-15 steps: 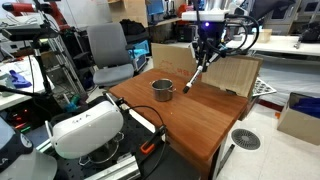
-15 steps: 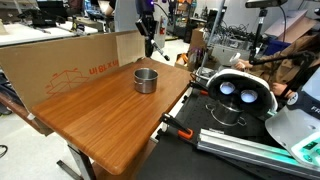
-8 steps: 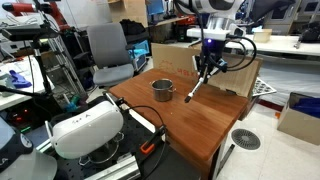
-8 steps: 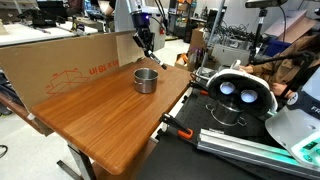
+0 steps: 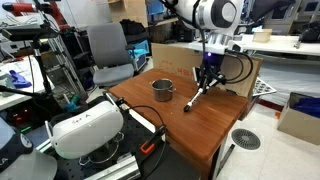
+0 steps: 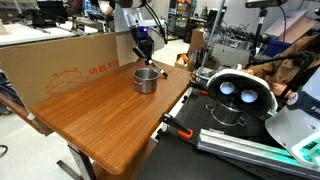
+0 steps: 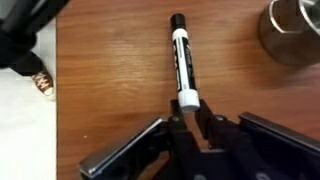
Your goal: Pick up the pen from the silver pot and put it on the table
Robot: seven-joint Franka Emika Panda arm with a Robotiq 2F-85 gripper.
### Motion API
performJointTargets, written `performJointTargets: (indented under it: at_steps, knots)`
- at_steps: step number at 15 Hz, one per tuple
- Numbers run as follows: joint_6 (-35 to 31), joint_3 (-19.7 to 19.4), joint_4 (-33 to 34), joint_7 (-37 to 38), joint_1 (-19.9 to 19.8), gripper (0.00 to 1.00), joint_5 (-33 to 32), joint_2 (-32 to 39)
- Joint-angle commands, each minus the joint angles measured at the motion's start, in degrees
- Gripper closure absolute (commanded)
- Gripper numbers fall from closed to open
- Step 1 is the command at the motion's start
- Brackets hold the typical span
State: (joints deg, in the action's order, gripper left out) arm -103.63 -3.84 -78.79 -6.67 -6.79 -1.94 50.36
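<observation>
My gripper is shut on the pen, a white marker with a black cap and label, gripped by its lighter end. The pen slants down toward the reddish-brown table, to the right of the silver pot. In the wrist view the pen points away from the jaws over the wood, with the pot at the top right corner. In an exterior view the gripper hangs just behind the pot above the table. I cannot tell whether the pen's tip touches the table.
A pale piece of cardboard leans at the table's far edge. A cardboard panel runs along one side. A white headset-like device sits near the table's end and also shows in an exterior view. A grey office chair stands behind.
My gripper has come down toward the table with the pen in it, and the pen's free end is now much closer to the wood. The pot has not moved.
</observation>
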Motion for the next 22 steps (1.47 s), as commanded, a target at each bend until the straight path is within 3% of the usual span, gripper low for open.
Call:
performJointTargets:
  at_steps: [1, 4, 5, 7, 13, 22]
  knots:
    - [3.6, -0.5, 5.6, 1.5, 0.5, 0.95, -1.6, 3.4]
    - [4.0, -0.7, 7.6, 1.8, 0.7, 0.95, -2.3, 4.6]
    - [4.4, -0.8, 8.2, 1.8, 0.8, 0.54, -2.6, 4.9]
    - [4.7, -0.8, 8.8, 1.6, 0.9, 0.46, -3.3, 5.2]
    - [5.2, -0.6, 9.7, 1.4, 0.9, 0.02, -3.8, 5.5]
    - [2.2, 0.1, 6.2, 0.4, 1.0, 0.00, -3.5, 1.6]
